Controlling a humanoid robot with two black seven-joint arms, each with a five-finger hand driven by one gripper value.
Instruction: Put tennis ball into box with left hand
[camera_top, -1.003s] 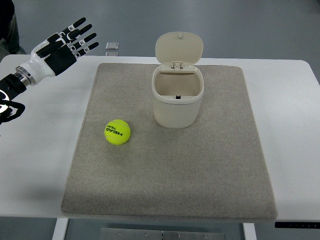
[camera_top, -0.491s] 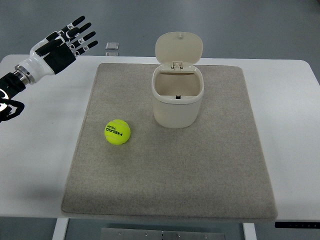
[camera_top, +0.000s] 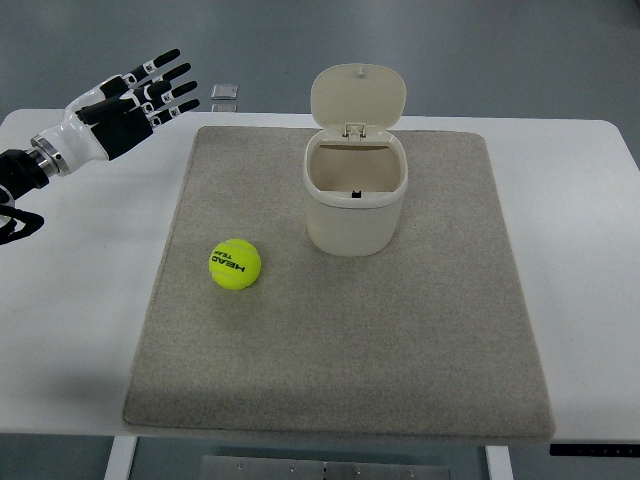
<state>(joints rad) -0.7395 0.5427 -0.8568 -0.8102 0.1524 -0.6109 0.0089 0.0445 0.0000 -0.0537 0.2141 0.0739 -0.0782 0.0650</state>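
A yellow-green tennis ball (camera_top: 235, 264) lies on the left part of a grey mat (camera_top: 340, 340). A cream box (camera_top: 355, 195) with its hinged lid standing open sits at the mat's far middle, to the right of the ball; its inside looks empty. My left hand (camera_top: 135, 100) hovers over the table's far left corner, well up and left of the ball, with its fingers spread and holding nothing. The right arm does not show.
The mat lies on a white table (camera_top: 70, 300). A small clear square object (camera_top: 224, 95) sits at the table's far edge, just right of my left hand's fingertips.
My left hand has shifted slightly to the right and turned a little, fingers still spread. The ball and the box have not moved.
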